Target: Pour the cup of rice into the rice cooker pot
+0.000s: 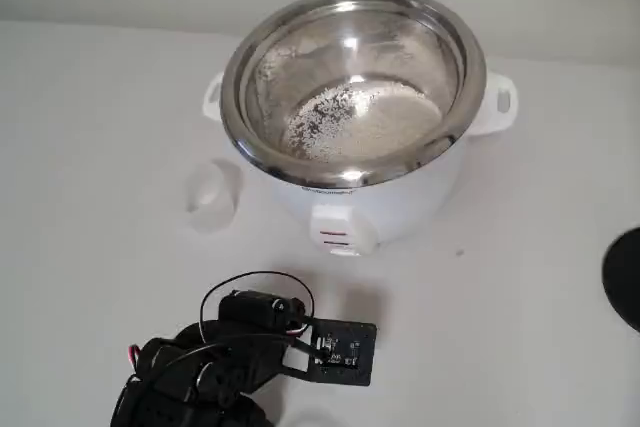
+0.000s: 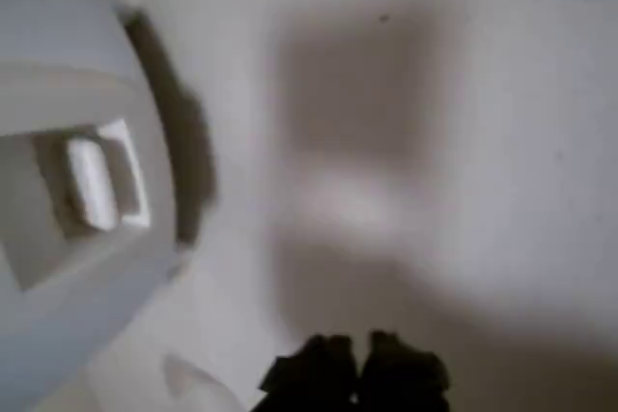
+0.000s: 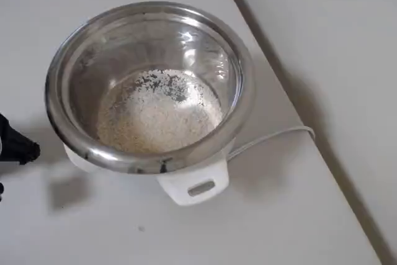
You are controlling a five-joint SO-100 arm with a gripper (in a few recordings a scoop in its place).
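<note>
Since the rice point(image 1: 355, 119) already lies in the rice cooker pot point(image 1: 240, 67) and the cup point(image 1: 212, 195) stands empty just left of it in the fixed view, only a clear retreat seems left. At the wrist view's bottom edge the gripper point(image 2: 357, 373) looks closed on nothing, though blurred. Overhead, the arm is cut off at the bottom edge.

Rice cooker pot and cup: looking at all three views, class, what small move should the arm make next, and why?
Probably none toward pouring: the arm could simply pull back to rest. The rice already lies in the pot, and the cup stands on the table left of the cooker in the fixed view, apart from the gripper, which looks shut and holds nothing.
</note>
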